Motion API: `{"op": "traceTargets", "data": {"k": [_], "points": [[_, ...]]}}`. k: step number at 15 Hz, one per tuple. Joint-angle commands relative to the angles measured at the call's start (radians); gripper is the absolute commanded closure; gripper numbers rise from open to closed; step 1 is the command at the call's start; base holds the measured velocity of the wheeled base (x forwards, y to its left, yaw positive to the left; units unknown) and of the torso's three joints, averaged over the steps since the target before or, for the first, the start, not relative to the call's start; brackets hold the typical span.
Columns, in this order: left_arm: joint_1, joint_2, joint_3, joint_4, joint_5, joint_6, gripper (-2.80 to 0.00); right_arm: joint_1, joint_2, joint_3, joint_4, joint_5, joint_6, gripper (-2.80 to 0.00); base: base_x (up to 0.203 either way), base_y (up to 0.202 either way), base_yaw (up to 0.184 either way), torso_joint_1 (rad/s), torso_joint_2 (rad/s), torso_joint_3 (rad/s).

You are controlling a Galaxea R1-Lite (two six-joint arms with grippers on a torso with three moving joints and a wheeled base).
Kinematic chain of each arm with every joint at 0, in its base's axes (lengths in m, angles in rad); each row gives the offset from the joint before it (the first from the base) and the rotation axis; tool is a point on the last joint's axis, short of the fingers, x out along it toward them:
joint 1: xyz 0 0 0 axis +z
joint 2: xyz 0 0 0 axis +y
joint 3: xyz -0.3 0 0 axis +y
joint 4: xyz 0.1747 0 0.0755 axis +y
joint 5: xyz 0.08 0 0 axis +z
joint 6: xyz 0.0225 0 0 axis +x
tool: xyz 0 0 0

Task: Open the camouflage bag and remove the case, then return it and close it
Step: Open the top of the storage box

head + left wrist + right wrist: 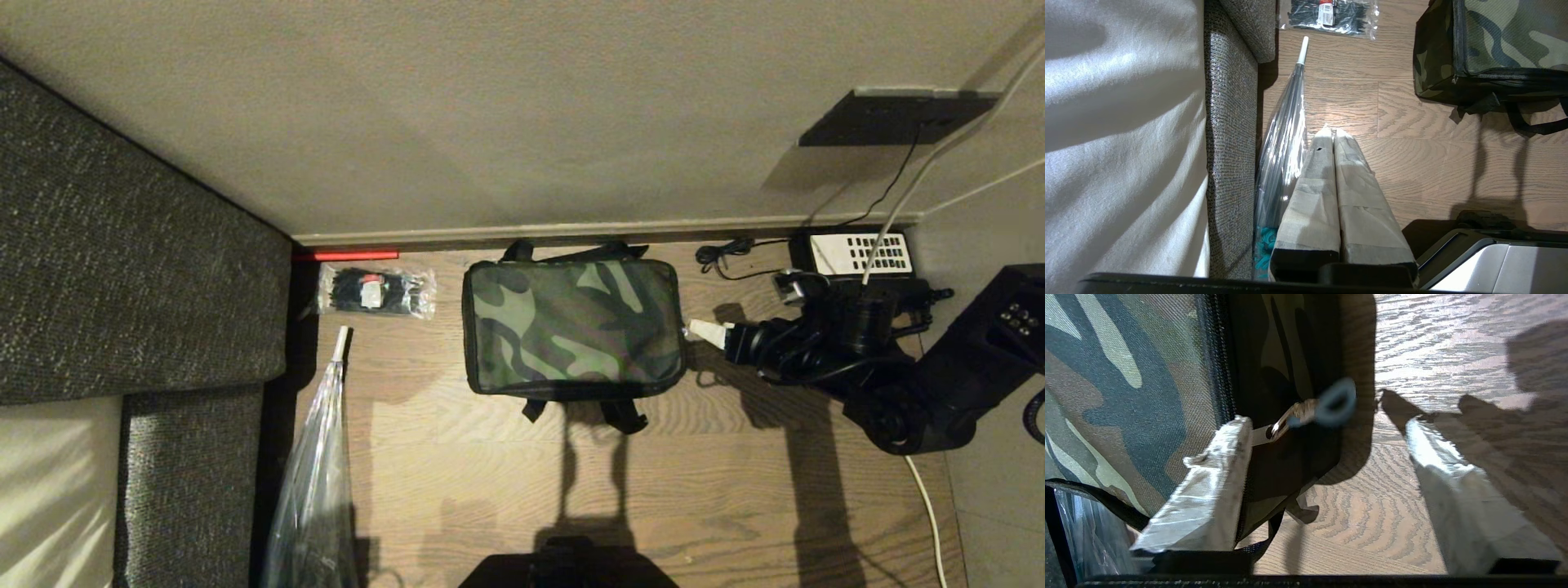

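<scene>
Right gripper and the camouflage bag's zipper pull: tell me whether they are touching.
Cannot tell. In the right wrist view the open right gripper has one finger right beside the zipper pull on the camouflage bag, with no plain gap or contact.

Right end effector (1327, 445) fingers spread; left end effector (1331, 134) fingers pressed together.

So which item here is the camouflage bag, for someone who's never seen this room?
Start at the wall's skirting board beyond the wooden floor. The camouflage bag lies just in front of it, mid-floor: a boxy, zipped-shut fabric bag. Unlike the clear packet of black ties and the folded transparent umbrella nearby, it has green-black camouflage with black straps.
</scene>
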Motion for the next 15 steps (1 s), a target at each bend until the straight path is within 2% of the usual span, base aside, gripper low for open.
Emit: {"op": "traceTargets", "data": {"k": [1, 3, 4, 5, 6, 7, 8, 13, 15], "points": [[0.0, -0.002, 0.003, 0.0, 0.001, -0.001, 0.0, 0.0, 0.001, 0.0, -0.007, 0.002, 0.001, -2.8, 0.0, 0.0, 0.0, 0.0, 0.0, 0.0], [0.0, -0.002, 0.003, 0.0, 0.001, -0.001, 0.0, 0.0, 0.001, 0.0, -0.007, 0.002, 0.001, -2.8, 0.0, 0.0, 0.0, 0.0, 0.0, 0.0], [0.0, -0.002, 0.003, 0.0, 0.001, -0.001, 0.0, 0.001, 0.008, -0.016, 0.024, -0.015, 0.033, -2.8, 0.0, 0.0, 0.0, 0.0, 0.0, 0.0], [0.0, -0.002, 0.003, 0.0, 0.001, -0.001, 0.0, 0.002, 0.017, -0.051, 0.087, -0.04, 0.151, -2.8, 0.0, 0.0, 0.0, 0.0, 0.0, 0.0], [0.0, -0.002, 0.003, 0.0, 0.001, -0.001, 0.0, 0.002, 0.025, -0.085, 0.148, -0.064, 0.325, -2.8, 0.0, 0.0, 0.0, 0.0, 0.0, 0.0], [0.0, -0.002, 0.003, 0.0, 0.001, -0.001, 0.0, 0.003, 0.034, -0.121, 0.212, -0.089, 0.436, -2.8, 0.0, 0.0, 0.0, 0.0, 0.0, 0.0], [0.0, -0.002, 0.003, 0.0, 0.001, -0.001, 0.0, 0.003, 0.04, -0.133, 0.236, -0.104, 0.46, -2.8, 0.0, 0.0, 0.0, 0.0, 0.0, 0.0], [0.0, -0.002, 0.003, 0.0, 0.001, -0.001, 0.0, 0.002, 0.038, -0.137, 0.244, -0.108, 0.452, -2.8, 0.0, 0.0, 0.0, 0.0, 0.0, 0.0], [0.0, -0.002, 0.003, 0.0, 0.001, -0.001, 0.0, -0.004, 0.028, -0.171, 0.367, -0.13, 0.364, -2.8, 0.0, 0.0, 0.0, 0.0, 0.0, 0.0]]}}
